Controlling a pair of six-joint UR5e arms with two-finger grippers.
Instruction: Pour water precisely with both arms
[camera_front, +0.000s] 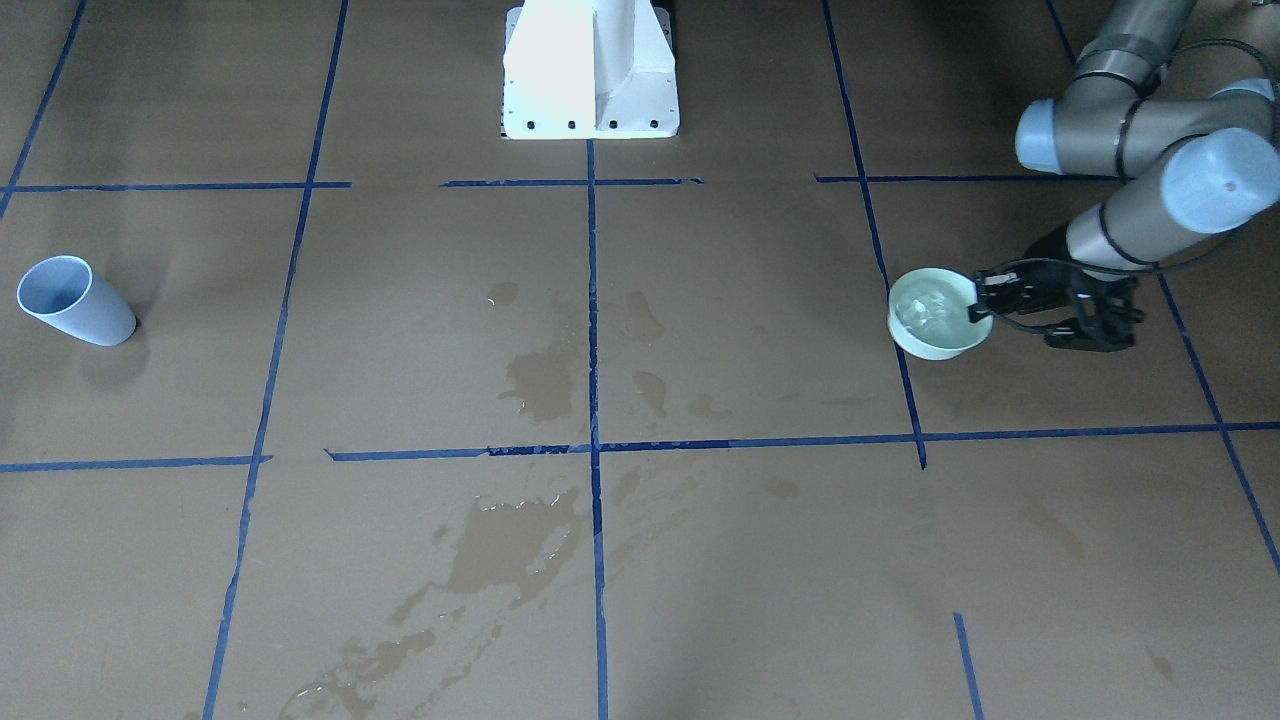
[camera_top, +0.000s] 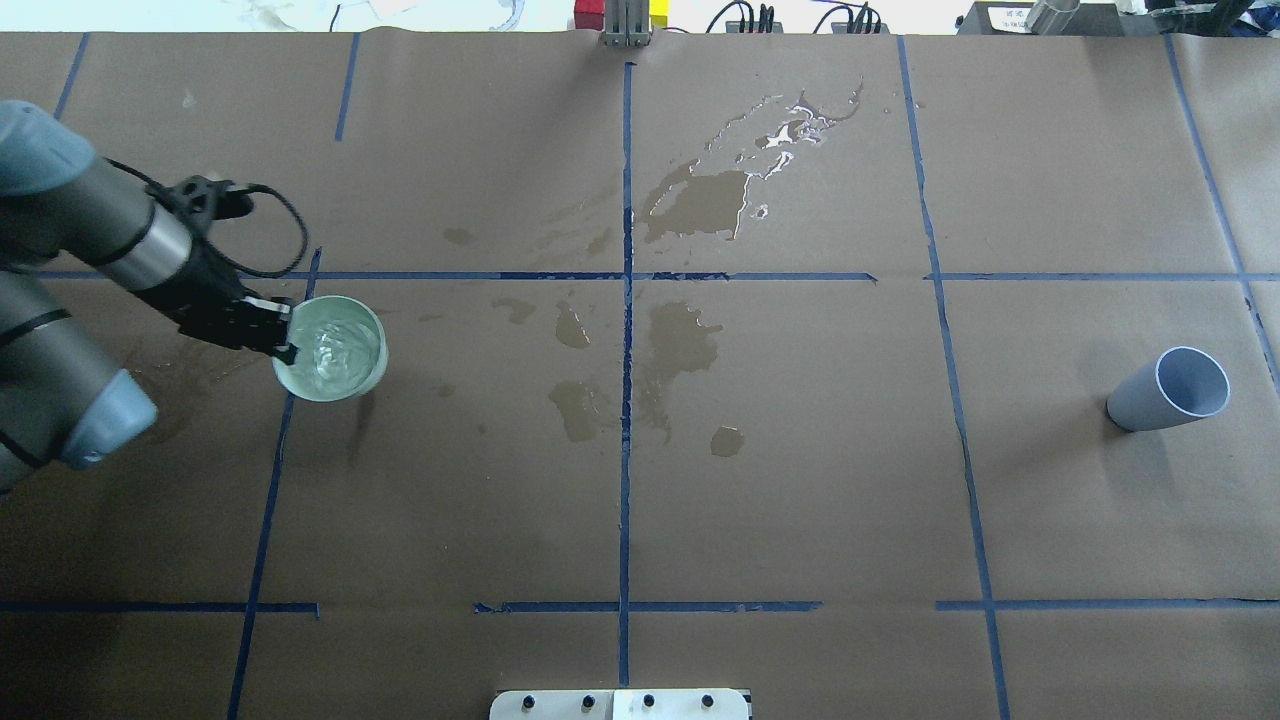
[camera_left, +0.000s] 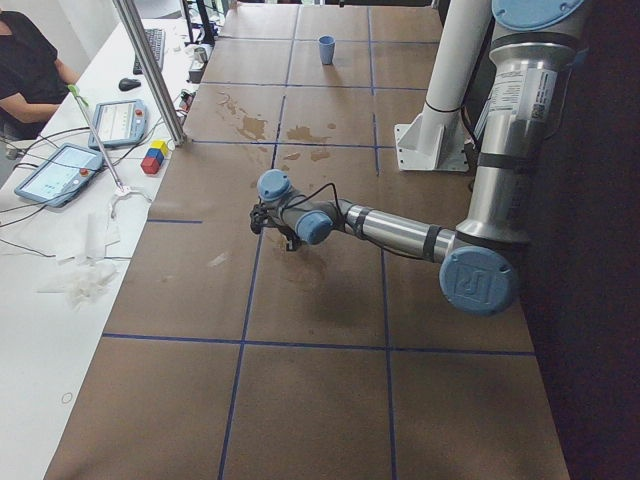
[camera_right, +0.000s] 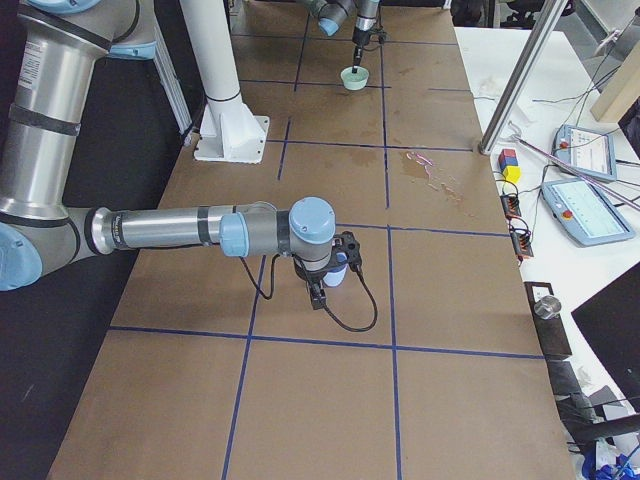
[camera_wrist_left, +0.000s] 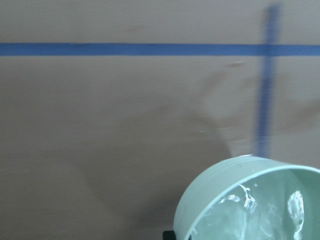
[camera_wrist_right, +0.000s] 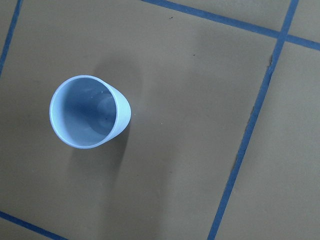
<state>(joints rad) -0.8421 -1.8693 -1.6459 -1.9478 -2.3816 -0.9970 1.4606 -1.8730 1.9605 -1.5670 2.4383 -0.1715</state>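
On the table's left side: the pale green cup (camera_top: 330, 396) is gripped by the left gripper (camera_top: 286, 335) above a blue tape line (camera_top: 262, 500).
Left gripper: it is closed on the rim of the pale green cup, at the side that is turned to the left arm (camera_top: 110, 235); how each finger sits on the rim cannot be told.
Water: the water (camera_top: 335, 350) is contained in the pale green cup; its surface is glossy and rippled, with white glints.
Height of the cup: the pale green cup seems to be lifted off the brown paper (camera_top: 450, 500), as its shadow is seen apart from it in the left wrist view.
Blue cup: the blue cup (camera_top: 1165, 392) is stood upright with its mouth up, on the table's right side, well apart from the pale green cup.
Right arm: the right arm (camera_right: 170, 228) is seen only in the exterior right view, stretched over the paper.
Right gripper: the right gripper (camera_right: 322, 288) is seen just beside the blue cup in that view; it is open.
Right wrist view: the blue cup is looked into from above, and its bottom is visible.
Wet stains: dark wet stains (camera_top: 700, 200) are spread around the middle tape line, between the two cups.
Pedestal: the white pedestal (camera_front: 590, 70) is placed at the robot's edge of the table.
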